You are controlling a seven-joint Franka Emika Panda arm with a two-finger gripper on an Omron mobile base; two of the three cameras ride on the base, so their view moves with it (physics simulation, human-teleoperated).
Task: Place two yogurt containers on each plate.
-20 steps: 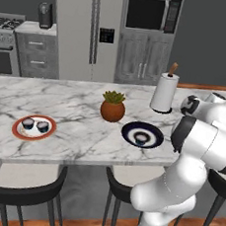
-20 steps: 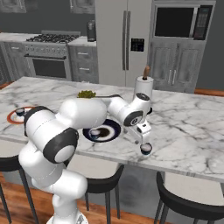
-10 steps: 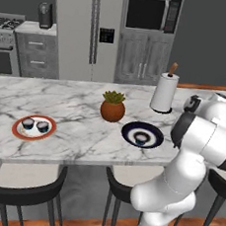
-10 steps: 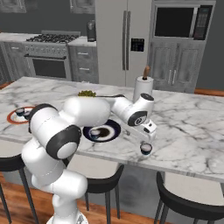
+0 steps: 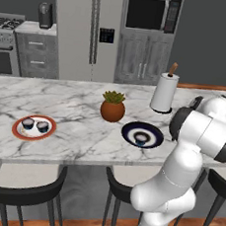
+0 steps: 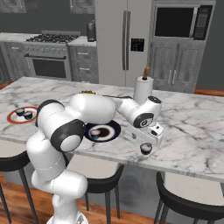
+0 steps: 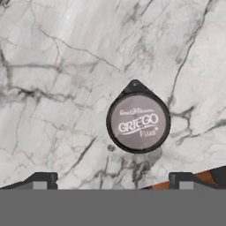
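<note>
Marble bench (image 5: pixel 81 106) runs across the kitchen, fridge (image 5: pixel 87 30), oven (image 6: pixel 48 65) and microwave (image 5: pixel 149 12) behind, stools (image 5: pixel 19 191) tucked under the near edge. Big white arm (image 6: pixel 83 113) bends out over the right end of the bench. Paper towel roll (image 5: pixel 164 91) stands upright near the far side, potted plant (image 5: pixel 112 106) just left of it. Orange plate (image 5: pixel 34 127) sits well off to the left with two cups (image 5: pixel 35 125) on it, side by side. Navy plate (image 5: pixel 142 134) lies near the middle, one cup (image 5: pixel 141 137) on it. Fourth cup (image 6: pixel 145 149) stands on bare marble close to the bench's front edge, right of the navy plate; from the hand its lid (image 7: pixel 138 122) reads "GRIEGO". Gripper (image 6: pixel 148 139) hovers right above that cup, jaws spread wide, nothing between them.
</note>
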